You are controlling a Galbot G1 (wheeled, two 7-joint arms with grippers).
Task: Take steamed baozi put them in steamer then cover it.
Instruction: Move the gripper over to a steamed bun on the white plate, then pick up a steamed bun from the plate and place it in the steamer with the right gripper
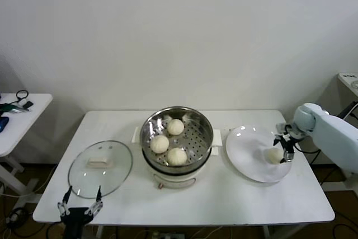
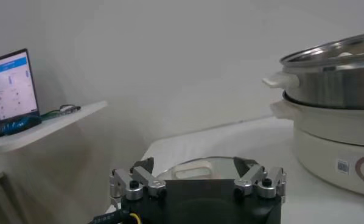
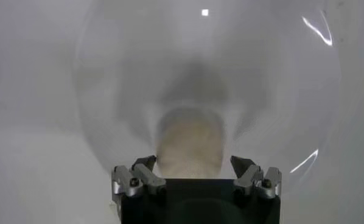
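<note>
now the right pincer [image 1: 284, 150] hangs wide open astride the last baozi [image 1: 274, 155] on the plate [image 1: 246, 160], right of the steamer [image 1: 177, 144]; the left pincer [image 1: 80, 203], also wide, idles near the cover [image 1: 100, 168].

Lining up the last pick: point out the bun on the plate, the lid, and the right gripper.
bun on the plate [image 1: 274, 155], head view, its domed top.
lid [image 1: 99, 163], head view, its cream bar handle.
right gripper [image 1: 286, 150], head view, between its open fingertips around the bun.
</note>
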